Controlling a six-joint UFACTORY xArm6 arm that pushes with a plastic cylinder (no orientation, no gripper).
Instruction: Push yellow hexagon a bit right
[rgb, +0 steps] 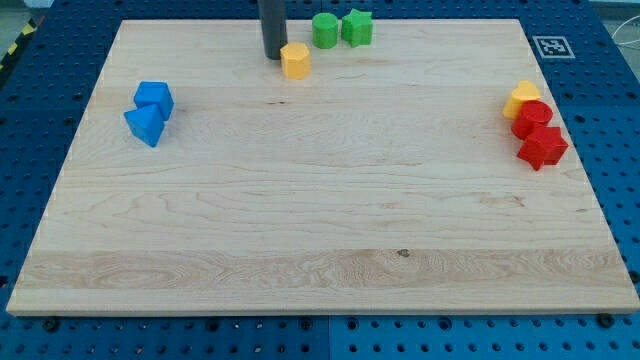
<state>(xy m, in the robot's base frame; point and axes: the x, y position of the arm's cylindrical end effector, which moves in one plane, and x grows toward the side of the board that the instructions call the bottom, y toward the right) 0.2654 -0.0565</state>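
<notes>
So my tip (272, 55) sits up near the top edge of the board (320, 250), right against the yellow hexagon's (295, 61) left side, looks like touching. It's a bare rod, nothing held. I'd shove straight right, short and slow, and stop well before the green cylinder (325, 30).

From my remote seat I see a pale wooden worktop (320, 230) with clear grain filling most of the view, lit evenly with no hard shadows. Under and around it lies a blue perforated base (30, 150), its holes in regular rows. A small black-and-white marker tag (549, 46) sits just off the board's top right corner. A yellow-black striped strip (14, 45) shows at the top left edge.
</notes>
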